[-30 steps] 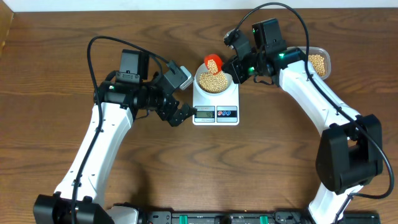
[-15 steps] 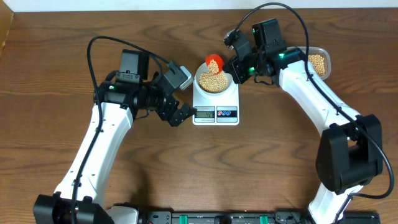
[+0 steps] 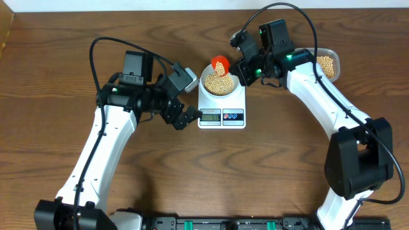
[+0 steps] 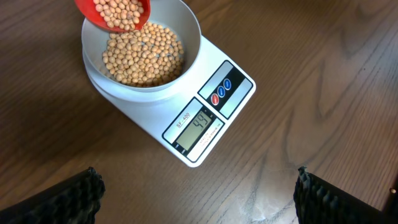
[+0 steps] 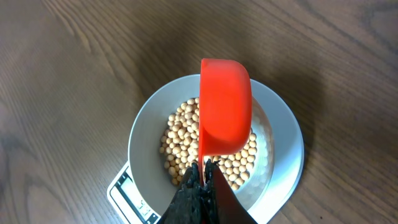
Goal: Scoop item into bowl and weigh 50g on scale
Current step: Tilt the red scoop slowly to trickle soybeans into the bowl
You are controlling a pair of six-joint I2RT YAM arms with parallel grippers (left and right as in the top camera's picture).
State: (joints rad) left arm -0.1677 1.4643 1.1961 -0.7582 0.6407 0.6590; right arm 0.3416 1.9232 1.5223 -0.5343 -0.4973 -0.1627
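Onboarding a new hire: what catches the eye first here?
The bright red plastic scoop, pinched in the right gripper, tilted with small tan-yellow beans over the small white round bowl, top centre of the table. Under the bowl, the flat white rectangular scale, its grey display reading 49.

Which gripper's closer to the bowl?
Right. The right gripper holds the red scoop over the bowl; the left gripper sits open beside the front-left corner of the scale.

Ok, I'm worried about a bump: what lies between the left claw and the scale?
Only bare wooden table: the left wrist view shows nothing else between the open left claw and the scale.
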